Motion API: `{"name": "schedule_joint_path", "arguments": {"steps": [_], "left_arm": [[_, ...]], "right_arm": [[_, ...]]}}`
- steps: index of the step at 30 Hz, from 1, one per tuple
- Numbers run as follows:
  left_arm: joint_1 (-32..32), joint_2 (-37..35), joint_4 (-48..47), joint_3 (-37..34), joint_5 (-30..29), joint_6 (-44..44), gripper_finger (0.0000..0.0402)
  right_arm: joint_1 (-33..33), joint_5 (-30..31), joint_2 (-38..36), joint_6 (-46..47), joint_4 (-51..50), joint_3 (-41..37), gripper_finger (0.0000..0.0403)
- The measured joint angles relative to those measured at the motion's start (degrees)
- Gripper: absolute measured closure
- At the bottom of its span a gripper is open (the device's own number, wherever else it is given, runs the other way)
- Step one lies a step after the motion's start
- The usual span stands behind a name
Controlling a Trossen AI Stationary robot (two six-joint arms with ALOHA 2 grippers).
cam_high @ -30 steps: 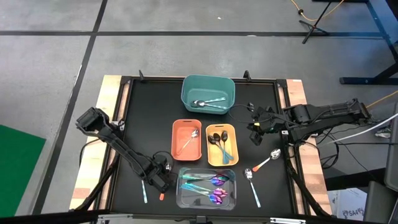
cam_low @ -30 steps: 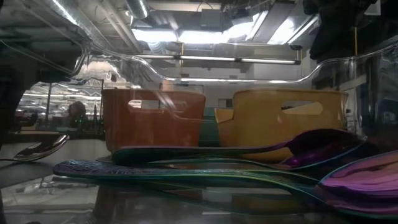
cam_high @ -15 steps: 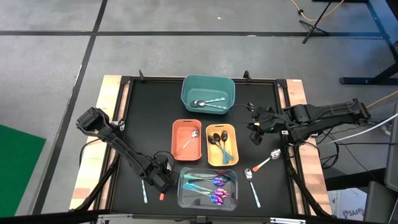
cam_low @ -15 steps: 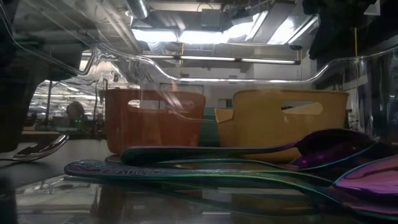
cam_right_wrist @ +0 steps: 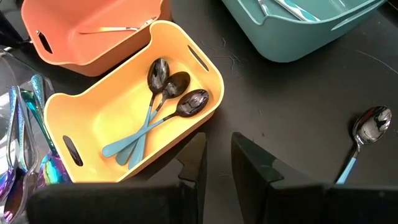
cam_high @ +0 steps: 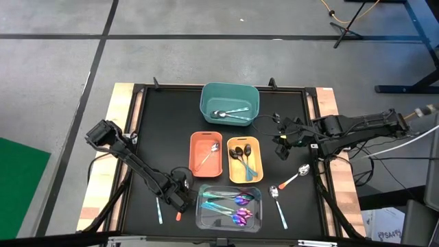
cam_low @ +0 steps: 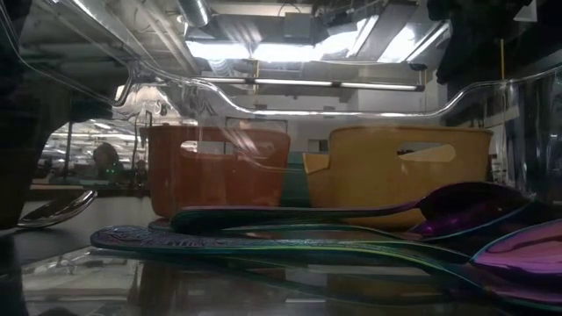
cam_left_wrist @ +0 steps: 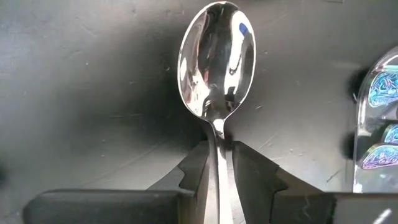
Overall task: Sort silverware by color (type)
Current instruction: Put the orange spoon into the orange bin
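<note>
My left gripper (cam_high: 178,199) is low over the table, just left of the clear bin (cam_high: 255,224), part open around a silver spoon (cam_left_wrist: 216,59). An orange handle tip (cam_high: 178,217) pokes out on its near side. My right gripper (cam_high: 282,148) hovers right of the yellow bin (cam_right_wrist: 127,102), slightly open and holding nothing. Loose on the table lie a teal-handled piece (cam_high: 159,211), an orange-handled spoon (cam_high: 296,175) and a teal-handled spoon (cam_high: 278,202). Iridescent spoons (cam_low: 290,241) lie in the clear bin, black-headed ones (cam_right_wrist: 165,93) in the yellow bin. My left gripper straddles the silver spoon's narrow neck (cam_left_wrist: 214,127), just behind the bowl, one finger (cam_left_wrist: 249,171) on each side. The handle runs back between the fingers and out of sight. The bowl sticks out ahead, hollow side up, close over the black table.
The teal bin (cam_high: 230,90) at the far side holds silver pieces. The orange bin (cam_high: 195,154) holds one spoon. All the bins cluster at the table's middle. Bare black table lies to the left, and on the right between the right gripper and the loose spoons.
In the low view the iridescent spoons and the clear bin's wall have shifted a little to the right, and the dark gripper at the left edge has shifted slightly. The right gripper has kept still.
</note>
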Motion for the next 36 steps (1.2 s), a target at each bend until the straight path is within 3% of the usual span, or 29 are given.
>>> {"name": "schedule_joint_path", "arguments": {"steps": [5,14,26,36], "left_arm": [[0.45,0.02,-0.06,0.0,0.62,-0.25,0.0342],[0.42,0.11,-0.61,-0.07,0.61,-0.32,0.0394],[0.39,-0.76,-1.57,-0.23,0.22,0.05,0.0399],[-0.2,-8.89,-7.75,-0.35,-2.75,0.51,0.0401]], "right_arm": [[0.01,-0.01,0.0,0.0,0.0,0.0,0.0338],[0.01,-0.01,0.0,-0.01,0.0,-0.01,0.0338],[0.01,-0.01,0.0,-0.01,0.0,0.0,0.0338],[0.01,-0.01,0.0,-0.61,0.02,-0.02,0.0338]]}}
